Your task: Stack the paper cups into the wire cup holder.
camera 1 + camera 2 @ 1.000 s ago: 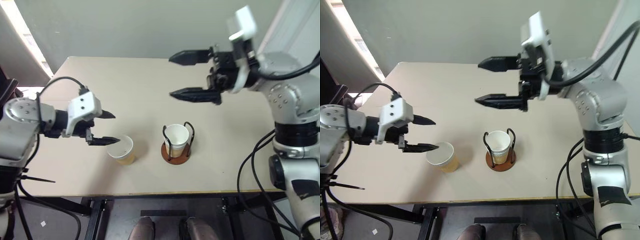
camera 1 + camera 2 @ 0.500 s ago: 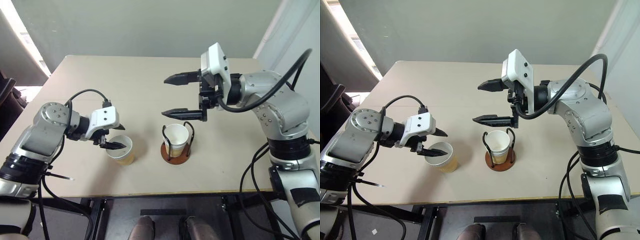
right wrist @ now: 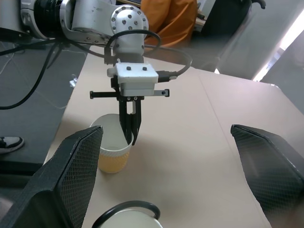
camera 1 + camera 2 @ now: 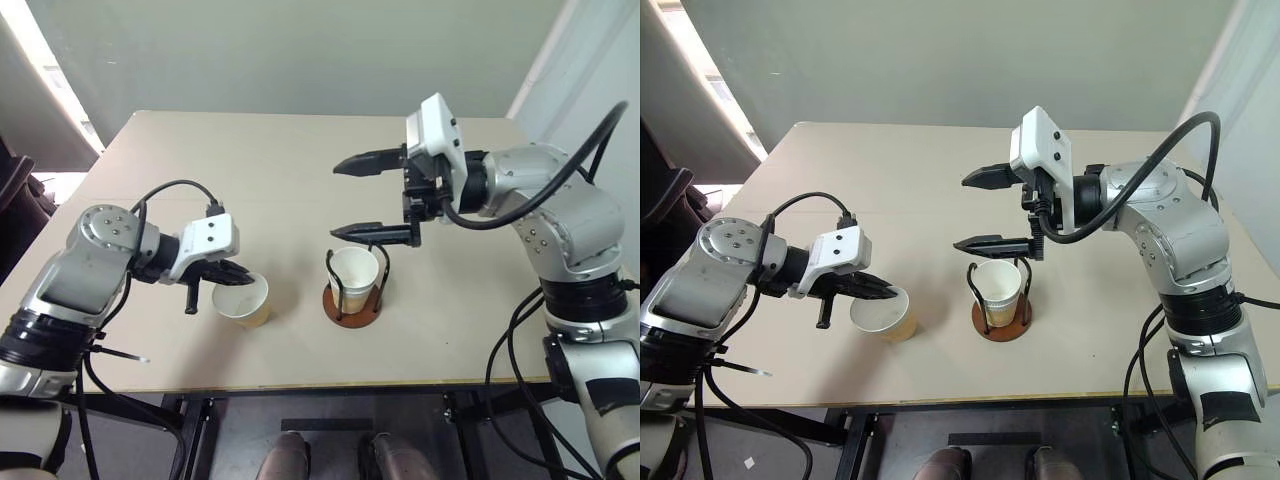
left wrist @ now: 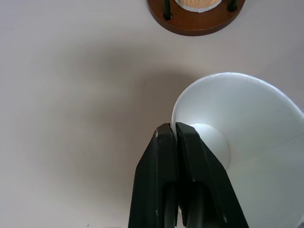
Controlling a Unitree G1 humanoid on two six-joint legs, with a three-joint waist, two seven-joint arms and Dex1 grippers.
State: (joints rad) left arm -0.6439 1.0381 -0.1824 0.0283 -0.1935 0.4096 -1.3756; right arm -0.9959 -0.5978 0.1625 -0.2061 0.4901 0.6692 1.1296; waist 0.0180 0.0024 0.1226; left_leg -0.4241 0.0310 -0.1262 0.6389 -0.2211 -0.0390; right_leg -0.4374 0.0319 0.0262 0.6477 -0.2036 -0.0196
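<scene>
- The counter [image 4: 300, 170], a beige rectangular top, carried all the task's things near its front edge, about midway between the left and right edges.
- The right tool [image 4: 368, 196] was held above the counter, pointing toward the left edge, its two black fingers spread wide with nothing between them; the lower finger hung just above the cup in the holder without touching it.
- The left tool [image 4: 883, 290] was seen near the front edge, left of centre, its fingers pressed together on the rim of the loose paper cup [image 4: 243, 301], one finger inside the wall and one outside, as the left wrist view showed.
- That loose paper cup stood on the counter, upright, its white inside facing up, just left of the holder and apart from it.
- The wire cup holder [image 4: 354, 305] stood upright on its reddish-brown disc base near the front edge.
- A second paper cup [image 4: 353, 274] sat upright inside the black wire loops, its white rim at about the height of the loop tops.
</scene>
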